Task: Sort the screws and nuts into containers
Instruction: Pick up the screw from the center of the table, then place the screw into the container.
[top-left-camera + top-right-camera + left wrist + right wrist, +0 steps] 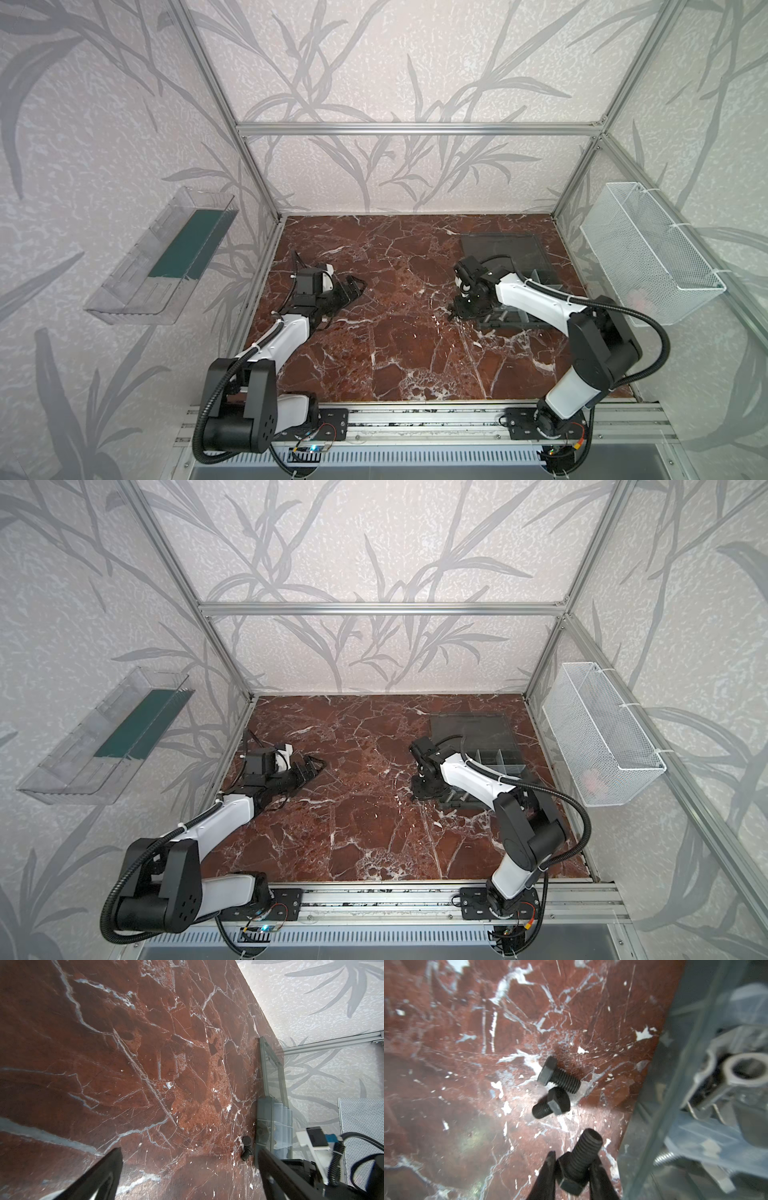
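From above, in both top views: right pincer (455, 312) (417, 796) low over the red marble table (395, 357), just beside the corner of the grey box (542, 277) nearest the table's middle. Grip too small to read here. Lid (503, 249) lying flat behind the box. Left pincer (358, 286) well apart, across the table.

From the left wrist: left pincer (189, 1150) spread wide, nothing between its fingers. Two loose bolts (246, 1140) on the table, close against the box (264, 1109).

From the right wrist: right pincer (572, 1157) pinching a black bolt (588, 1142) near its head, threaded end poking out past the fingertips. Two loose bolts (558, 1077) on the table, close together, near the box wall (675, 1084). Inside the box, blurred, a silver nut (745, 1071) in one compartment.
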`<state>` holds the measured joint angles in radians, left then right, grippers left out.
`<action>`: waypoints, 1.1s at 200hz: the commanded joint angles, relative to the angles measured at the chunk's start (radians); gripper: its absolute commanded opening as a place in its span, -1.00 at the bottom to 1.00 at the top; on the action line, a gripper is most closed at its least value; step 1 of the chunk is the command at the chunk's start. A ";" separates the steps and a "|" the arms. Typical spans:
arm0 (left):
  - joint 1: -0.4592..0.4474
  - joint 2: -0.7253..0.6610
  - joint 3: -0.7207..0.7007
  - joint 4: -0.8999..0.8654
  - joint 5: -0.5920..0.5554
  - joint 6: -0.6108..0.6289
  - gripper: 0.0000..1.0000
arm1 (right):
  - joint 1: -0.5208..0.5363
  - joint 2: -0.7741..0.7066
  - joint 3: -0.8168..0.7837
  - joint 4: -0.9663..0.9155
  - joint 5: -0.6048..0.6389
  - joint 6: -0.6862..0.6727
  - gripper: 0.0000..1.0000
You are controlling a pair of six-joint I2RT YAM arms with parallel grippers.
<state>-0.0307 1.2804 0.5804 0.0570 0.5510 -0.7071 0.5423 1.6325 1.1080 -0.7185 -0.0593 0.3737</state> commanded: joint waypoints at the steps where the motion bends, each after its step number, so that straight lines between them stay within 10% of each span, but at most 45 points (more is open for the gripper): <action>1: 0.006 -0.023 -0.010 -0.008 -0.003 0.013 0.99 | -0.042 -0.104 0.013 -0.070 0.020 -0.021 -0.88; 107: 0.007 -0.021 -0.009 -0.005 -0.001 0.011 0.99 | -0.550 -0.418 -0.225 -0.035 0.083 -0.002 -0.89; 220: 0.008 -0.027 -0.007 -0.015 -0.004 0.013 0.99 | -0.755 -0.250 -0.190 0.023 0.015 -0.086 -0.89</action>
<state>-0.0284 1.2739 0.5804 0.0544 0.5510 -0.7071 -0.1997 1.3399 0.8806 -0.7021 -0.0196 0.3168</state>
